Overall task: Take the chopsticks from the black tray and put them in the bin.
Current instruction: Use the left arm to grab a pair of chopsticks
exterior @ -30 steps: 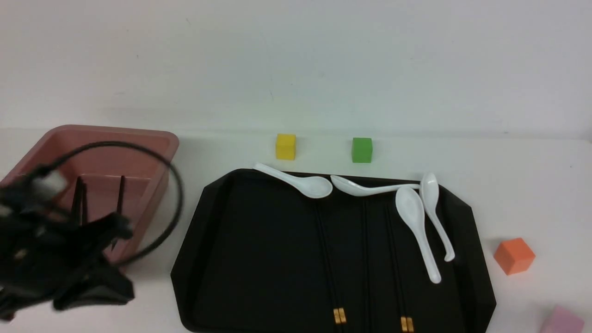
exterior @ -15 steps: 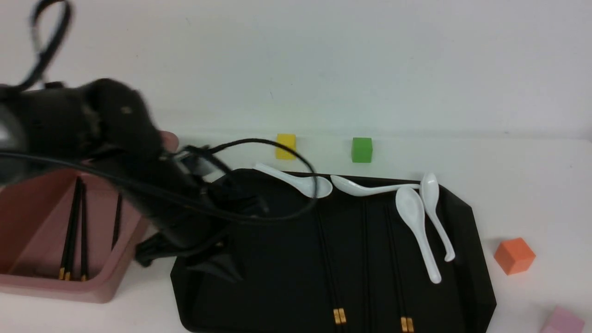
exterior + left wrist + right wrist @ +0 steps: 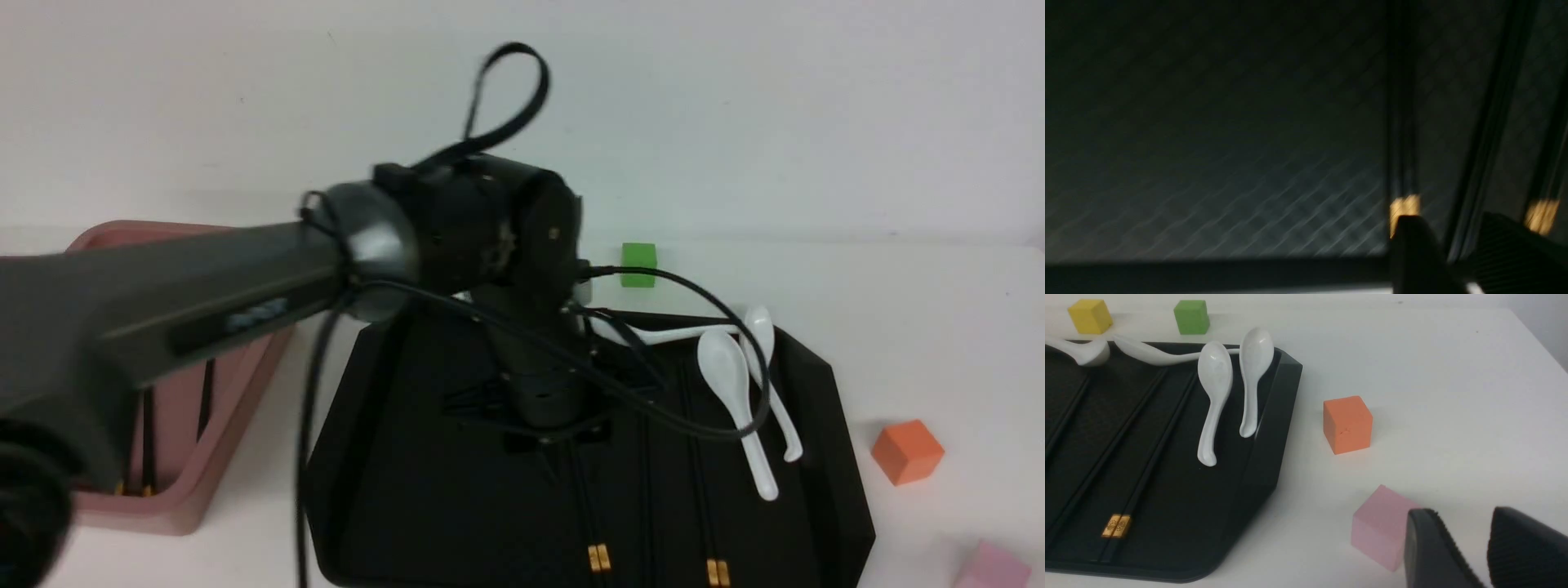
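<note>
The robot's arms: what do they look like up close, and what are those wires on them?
The left arm is a thick dark grey tube with a faint pale marking. It ends in a silvery ring and a bulky black wrist. Thin black cables loop around it. The left gripper and right gripper each have two black wedge-shaped fingers with fine ribbing.

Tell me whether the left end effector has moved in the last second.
Yes. In the front view the left end effector swung rightward, from the bin to over the black tray.
</note>
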